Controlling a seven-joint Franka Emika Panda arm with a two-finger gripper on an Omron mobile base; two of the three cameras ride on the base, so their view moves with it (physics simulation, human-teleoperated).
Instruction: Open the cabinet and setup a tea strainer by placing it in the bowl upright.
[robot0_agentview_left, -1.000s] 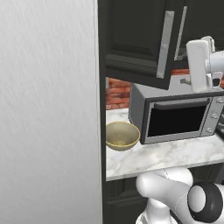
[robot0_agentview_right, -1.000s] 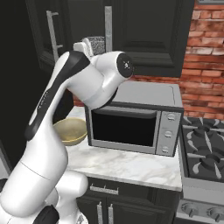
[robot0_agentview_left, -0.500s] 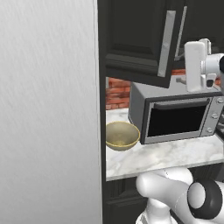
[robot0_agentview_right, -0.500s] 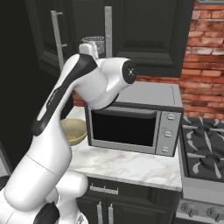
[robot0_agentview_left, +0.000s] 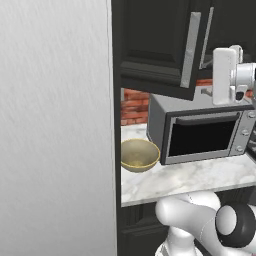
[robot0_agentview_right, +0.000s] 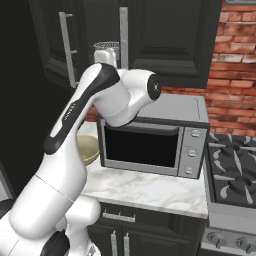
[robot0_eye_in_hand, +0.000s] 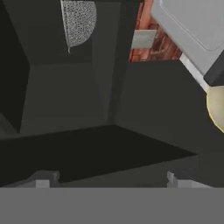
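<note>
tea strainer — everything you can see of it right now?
The tea strainer looks like fine grey metal mesh, a rounded basket shape cut off by the hand view's top edge, with a thin wire along its left side. It sits inside the dark open cabinet, apart from the gripper, whose fingers are spread wide and hold nothing. In the right base view a bit of grey mesh peeks out behind the hand. What it rests on cannot be told.

Red brick wall (robot0_agentview_right: 232, 85) behind, grey microwave (robot0_agentview_right: 150, 137) on white marble counter (robot0_agentview_right: 145, 187), black lower cabinets (robot0_agentview_right: 150, 240) beneath, gas stove (robot0_agentview_right: 234, 182) alongside, tall pale panel (robot0_agentview_left: 55, 125) at left.
</note>
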